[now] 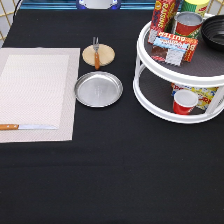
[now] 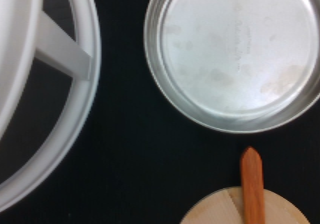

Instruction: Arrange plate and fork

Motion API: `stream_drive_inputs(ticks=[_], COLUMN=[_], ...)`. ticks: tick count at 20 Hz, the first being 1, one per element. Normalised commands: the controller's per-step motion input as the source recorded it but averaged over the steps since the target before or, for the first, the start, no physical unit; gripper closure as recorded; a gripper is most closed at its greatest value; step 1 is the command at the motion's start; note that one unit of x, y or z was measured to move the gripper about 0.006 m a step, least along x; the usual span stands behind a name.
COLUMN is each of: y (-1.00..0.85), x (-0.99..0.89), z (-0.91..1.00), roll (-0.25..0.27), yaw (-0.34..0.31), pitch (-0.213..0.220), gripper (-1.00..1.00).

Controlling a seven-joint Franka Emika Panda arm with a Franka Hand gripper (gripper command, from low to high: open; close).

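Note:
The round silver metal plate [image 1: 98,89] lies on the black table just to the right of the placemat; it also fills much of the wrist view [image 2: 239,65]. The fork [image 1: 96,51], with a brown wooden handle and silver tines, rests across the tan wooden disc [image 1: 98,54] just above the plate in the exterior view. In the wrist view the fork's handle [image 2: 251,185] lies over the disc [image 2: 217,210]. The gripper does not show in the exterior view.
A beige placemat [image 1: 37,92] lies at the exterior view's left with a wooden-handled knife [image 1: 27,126] near its bottom edge. A white two-tier turntable [image 1: 145,95] with cans, boxes and a red cup stands at the right; its rim shows in the wrist view [image 2: 67,100].

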Motion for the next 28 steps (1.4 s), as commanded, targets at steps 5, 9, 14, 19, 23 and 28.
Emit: stream_drive_inputs(ticks=[5,9,14,19,23,28], y=[-0.03,-0.27,-0.37,-0.31,-0.20,-0.19], x=[0.28,0.73,0.74,0.74,0.77,0.76], z=[0.02,0.08,0.07,0.01,0.00,-0.05], roll=[0.011,0.089,0.118,0.089,0.091,0.080], yaw=[-0.001,-0.030,-0.036,-0.046,-0.005,0.012], pitch=[0.038,0.133,0.102,0.042,0.048,0.035], gripper=[-1.00,-1.00,-1.00,-1.00,-1.00,-1.00])
